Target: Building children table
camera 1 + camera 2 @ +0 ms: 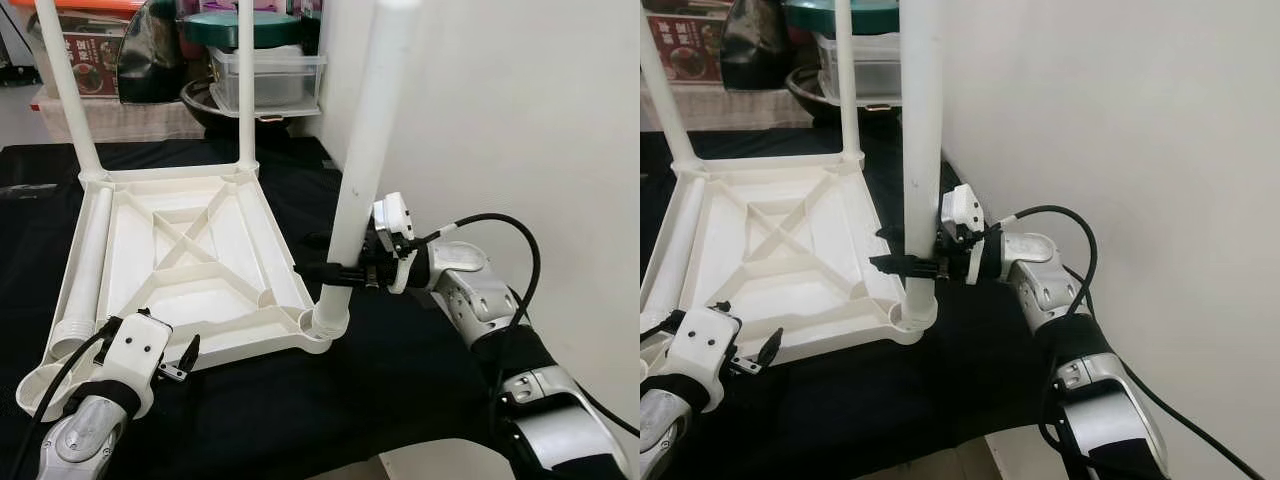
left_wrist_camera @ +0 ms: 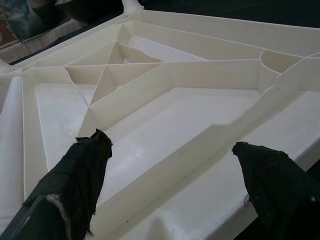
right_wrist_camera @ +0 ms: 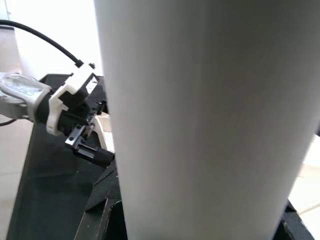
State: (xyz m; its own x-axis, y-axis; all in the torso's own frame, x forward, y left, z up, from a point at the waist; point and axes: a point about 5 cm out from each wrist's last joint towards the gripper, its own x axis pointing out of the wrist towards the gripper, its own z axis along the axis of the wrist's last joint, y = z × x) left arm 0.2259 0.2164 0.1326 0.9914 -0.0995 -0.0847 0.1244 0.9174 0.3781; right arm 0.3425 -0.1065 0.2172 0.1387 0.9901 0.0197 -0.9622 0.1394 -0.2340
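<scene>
Both head views look forward and down from above the upturned white tabletop (image 1: 190, 270), sharing it and its corner leg (image 1: 365, 170); the right eye frames them further left. The left wrist camera sits low at the tabletop's near edge, looking across its ribbed underside (image 2: 165, 100). The right wrist camera presses close against the leg, facing past it toward the tabletop's near edge.

Home storage corner: plain white wall (image 1: 520, 110), stacked plastic containers (image 1: 265, 75), cardboard box (image 1: 88, 50), black-covered table (image 1: 300, 400).
</scene>
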